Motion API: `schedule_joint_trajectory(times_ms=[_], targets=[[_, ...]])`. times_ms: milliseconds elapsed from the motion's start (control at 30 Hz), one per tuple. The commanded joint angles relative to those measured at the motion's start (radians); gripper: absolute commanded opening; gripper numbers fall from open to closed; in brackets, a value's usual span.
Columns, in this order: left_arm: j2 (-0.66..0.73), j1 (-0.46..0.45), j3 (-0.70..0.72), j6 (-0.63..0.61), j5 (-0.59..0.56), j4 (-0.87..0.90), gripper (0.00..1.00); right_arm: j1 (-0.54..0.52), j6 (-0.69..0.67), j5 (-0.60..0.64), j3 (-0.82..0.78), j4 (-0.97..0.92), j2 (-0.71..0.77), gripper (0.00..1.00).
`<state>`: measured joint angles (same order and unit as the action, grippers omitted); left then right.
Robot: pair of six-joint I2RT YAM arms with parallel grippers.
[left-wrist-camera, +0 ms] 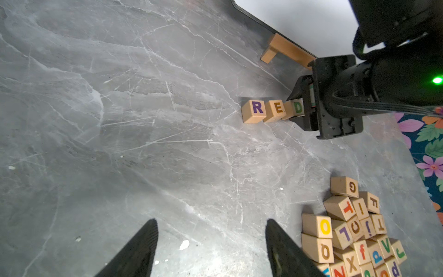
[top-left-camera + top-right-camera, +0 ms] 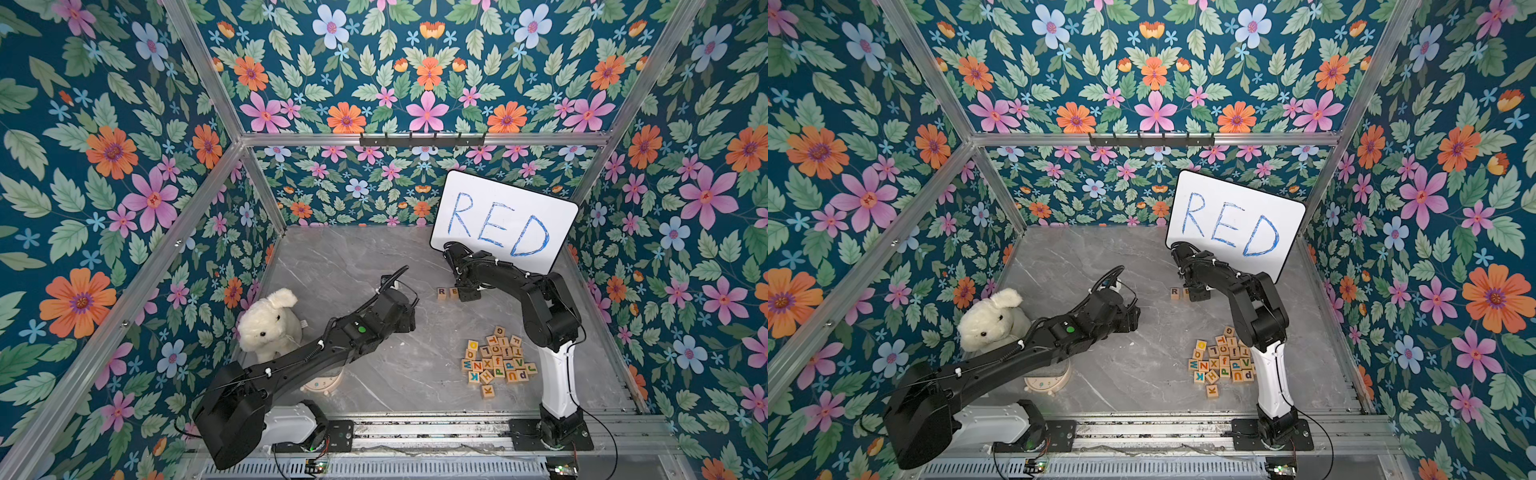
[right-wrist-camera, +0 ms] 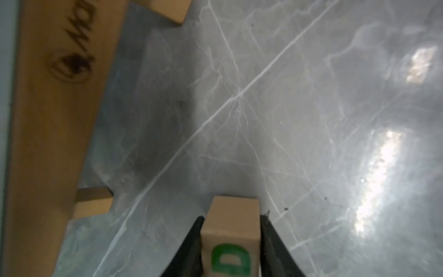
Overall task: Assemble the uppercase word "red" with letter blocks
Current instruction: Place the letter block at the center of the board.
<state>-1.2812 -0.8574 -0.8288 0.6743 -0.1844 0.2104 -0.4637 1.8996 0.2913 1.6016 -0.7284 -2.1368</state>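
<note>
D block, printed with a green letter, sits between the fingers of the right gripper. Each finger is at an opposite side face of the block. No gap shows on either side, but the gripper is opening. Whether the block rests fully on the table cannot be told.

Row position: in both top views the row lies just toward 12 o'clock of the table centre.
- R block forms the 9 o'clock end.
- E block stands a small gap from it on its 3 o'clock side.
- The right gripper covers the next place at 3 o'clock and hides the D block from above.

The left wrist view shows the three faces reading R, E, D in one line. The D block lies just beside the E block and is turned slightly out of line. Contact between these two cannot be confirmed.

Left gripper: fingers apart, nothing between them. It hangs over bare table at 8 o'clock of the row, apart from it.

Other items:
- Pile of spare blocks: 5 o'clock of the row.
- Board with blue RED: 1 o'clock of the row, propped on a wooden stand.
- Plush toy: 9 o'clock edge of the table.
</note>
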Motion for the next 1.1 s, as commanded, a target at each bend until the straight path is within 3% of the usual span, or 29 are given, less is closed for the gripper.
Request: schedule_joint_trajectory(times_ms=[0,367,600,733,900,1067], targets=[[-0.004,0.001,-0.012,0.000,-0.009,0.011,0.73,-0.001,0.047,-0.018,0.005,-0.033,-0.002,0.42],[-0.023,0.000,-0.026,-0.005,0.006,0.004,0.74,-0.001,0.031,-0.014,-0.005,-0.004,0.019,0.52],[-0.005,0.001,-0.033,-0.007,0.008,0.001,0.75,-0.001,-0.044,0.018,0.006,-0.029,0.126,0.59],[0.001,0.000,-0.031,-0.011,0.016,-0.016,0.76,0.000,-0.081,-0.034,-0.031,-0.060,0.243,0.63],[-0.041,0.000,-0.037,-0.032,0.085,-0.064,0.74,-0.001,-0.236,-0.093,-0.180,-0.008,0.457,0.62],[-0.173,-0.005,-0.143,-0.031,0.157,-0.046,0.74,-0.001,-0.472,0.005,-0.422,0.112,0.758,0.56]])
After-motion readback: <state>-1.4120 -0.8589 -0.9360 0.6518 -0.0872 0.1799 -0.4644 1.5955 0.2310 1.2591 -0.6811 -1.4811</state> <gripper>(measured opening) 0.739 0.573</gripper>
